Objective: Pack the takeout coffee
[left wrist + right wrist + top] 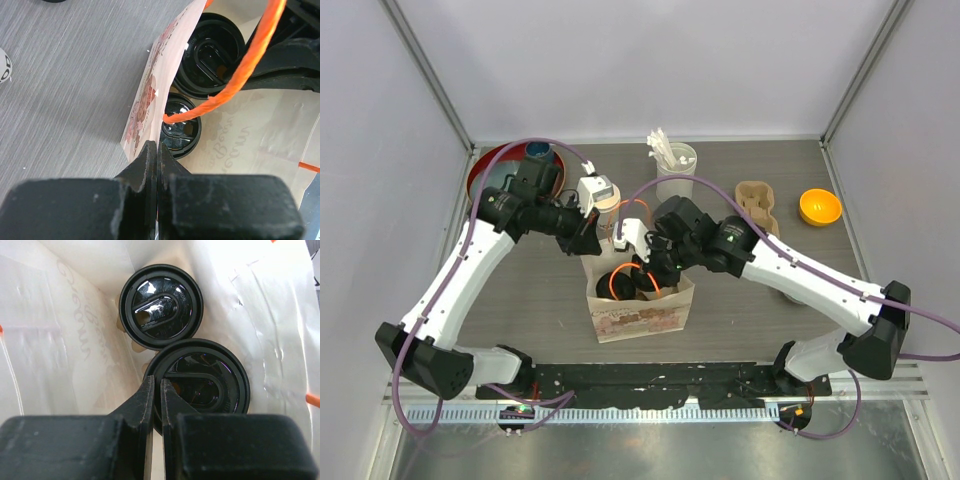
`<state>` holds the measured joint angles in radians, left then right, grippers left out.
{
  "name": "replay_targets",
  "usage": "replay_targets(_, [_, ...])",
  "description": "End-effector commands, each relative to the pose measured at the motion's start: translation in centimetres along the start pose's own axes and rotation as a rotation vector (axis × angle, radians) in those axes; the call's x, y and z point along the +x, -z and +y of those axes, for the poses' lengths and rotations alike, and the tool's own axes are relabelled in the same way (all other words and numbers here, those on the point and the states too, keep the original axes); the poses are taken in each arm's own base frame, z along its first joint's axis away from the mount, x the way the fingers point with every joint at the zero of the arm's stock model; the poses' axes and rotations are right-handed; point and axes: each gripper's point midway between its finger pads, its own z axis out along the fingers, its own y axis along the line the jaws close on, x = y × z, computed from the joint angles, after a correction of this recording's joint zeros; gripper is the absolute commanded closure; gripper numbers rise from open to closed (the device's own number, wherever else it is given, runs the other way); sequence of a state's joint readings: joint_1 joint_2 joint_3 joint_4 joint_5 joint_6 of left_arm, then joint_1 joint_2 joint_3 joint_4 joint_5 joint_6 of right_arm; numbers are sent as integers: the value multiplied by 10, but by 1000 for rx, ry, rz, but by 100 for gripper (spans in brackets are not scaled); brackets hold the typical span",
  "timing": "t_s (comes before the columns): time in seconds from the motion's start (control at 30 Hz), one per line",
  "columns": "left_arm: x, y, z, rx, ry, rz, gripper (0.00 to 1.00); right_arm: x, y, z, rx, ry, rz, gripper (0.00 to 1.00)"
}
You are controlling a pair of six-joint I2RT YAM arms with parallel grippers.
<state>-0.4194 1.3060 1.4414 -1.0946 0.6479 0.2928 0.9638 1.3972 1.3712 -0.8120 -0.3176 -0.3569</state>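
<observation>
We judge the packing close to finished. The paper bag (638, 318) stands upright on the tabletop (535, 305), between the two arms. Both takeout coffees are down inside it, side by side with their rims touching. The right wrist view shows one black lid (161, 306) farther in and a second black lid (202, 385) nearer the camera. The cup bodies are mostly hidden beneath the lids, so we see little but the tops.

The left pincer (154, 145) is pressed together at the bag's rim. The paper edge runs into its tips, so we take it to be pinching the bag wall to hold the mouth wide. An orange cord handle (240, 70) loops across the opening just above the lids.

The right pincer (156, 382) reaches down into the bag with only a thin slit between its fingers. Its tips sit over the rim of the nearer lid. We cannot tell whether they nip that rim or hang just clear of it.

In our judgement, what is left is small: let go of the nearer cup if it is held, lift the right arm out without snagging the handle, and release the bag rim. A tan pulp carrier (757, 205) lies outside the bag, well apart from it.
</observation>
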Motion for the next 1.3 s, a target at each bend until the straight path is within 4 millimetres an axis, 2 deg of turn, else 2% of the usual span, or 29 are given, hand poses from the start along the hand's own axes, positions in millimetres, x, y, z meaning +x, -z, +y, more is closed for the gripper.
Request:
replay_targets(0.0, [-14,7,-3,-15,-45,-70,100,-5,7,3,1,-22,-54,99])
replay_targets(0.23, [-14,7,0,-37,-48,-68,100,33,-8,2,11,-114,38,99])
replay_targets(0.53, [-14,8,-1,-39,-49,-72,100,55,-28,2,-11,-191,83,99])
replay_targets(0.77, [-12,7,0,-38,-50,-67,100,62,-33,-1,2,-198,107,99])
replay_targets(1.07, [-13,7,1,-45,-50,-65,100,53,-31,0,-4,-165,59,98])
replay_targets(1.27, [-12,7,3,-50,-54,-60,100,56,-34,0,-7,-153,54,97])
